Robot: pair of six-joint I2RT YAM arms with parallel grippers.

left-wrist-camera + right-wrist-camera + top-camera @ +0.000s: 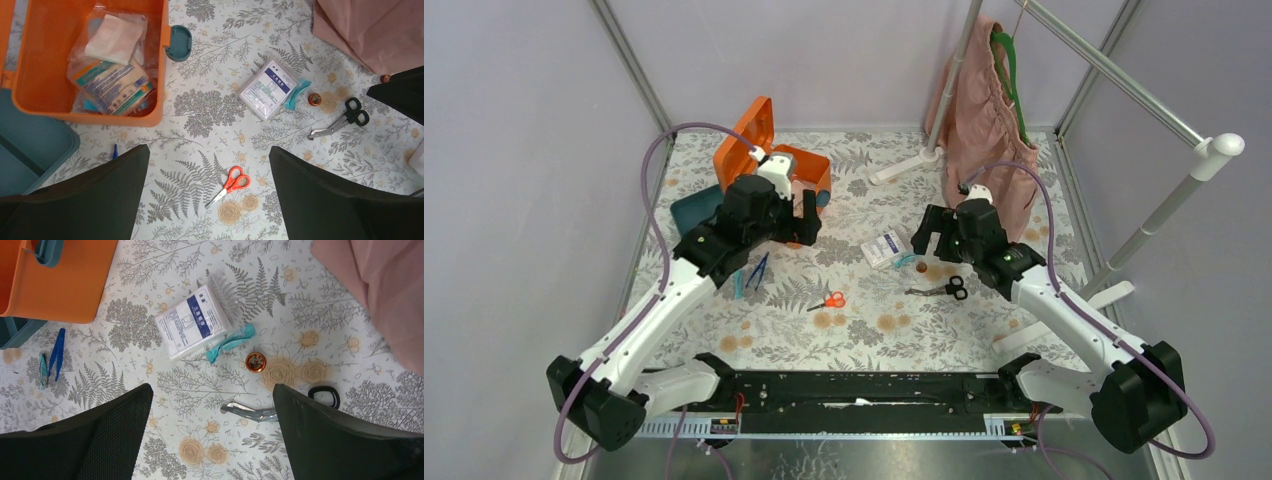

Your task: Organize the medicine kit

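Note:
The orange medicine kit point(812, 168) stands open at the back left, its lid point(746, 135) raised. In the left wrist view its rim point(90, 117) encloses several plastic-wrapped packets point(107, 80). A teal insert tray point(696, 205) lies outside, to its left. My left gripper point(796, 222) is open and empty, just in front of the kit, above the orange scissors point(231, 184). My right gripper point(934, 235) is open and empty over the black-handled shears point(260, 412). A white packet point(192, 322), a teal strip point(231, 342) and a small round tin point(255, 362) lie between the arms.
Blue tweezers point(57, 352) and teal tweezers point(43, 370) lie in front of the kit. A pink garment point(989, 120) hangs on a green hanger from a metal rack point(1124, 80) at the back right; the rack's feet point(904, 165) rest on the patterned cloth.

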